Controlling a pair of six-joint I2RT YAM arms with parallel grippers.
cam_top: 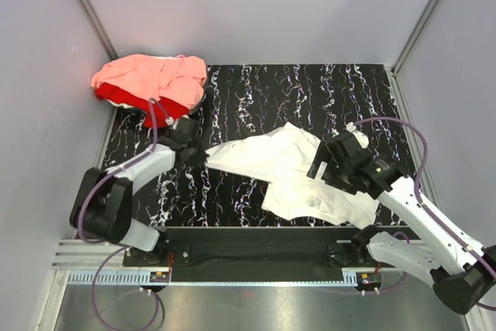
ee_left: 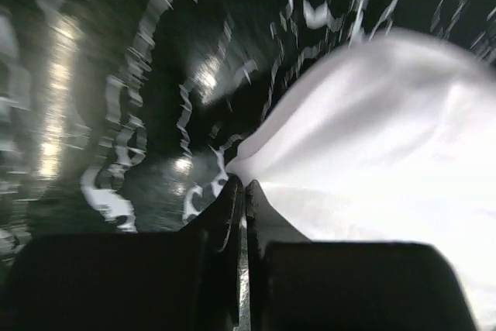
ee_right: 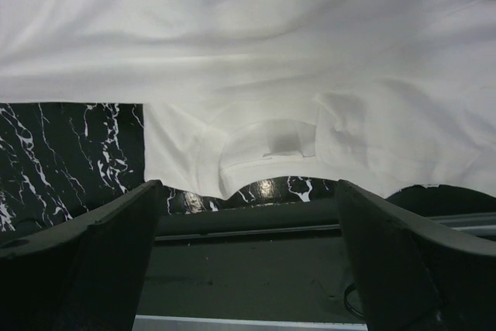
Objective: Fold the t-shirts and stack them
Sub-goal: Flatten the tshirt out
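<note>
Limp, light white t-shirt (cam_top: 287, 172), likely to sag. Your left claw (ee_left: 244, 195) pinches its edge; right claw (ee_right: 248, 199) gapes empty above the collar (ee_right: 267, 145). Grab hems.

You have the white t-shirt (cam_top: 291, 172) lying rumpled across the middle and right of the surface (cam_top: 310, 91), showing plain white cloth, with its neck opening toward the near edge. Its left corner tapers to a point clamped in the left pincer (cam_top: 200, 154). At the far left corner, the salmon-pink t-shirt (cam_top: 151, 75) sits bunched atop the red t-shirt (cam_top: 118, 97).
</note>
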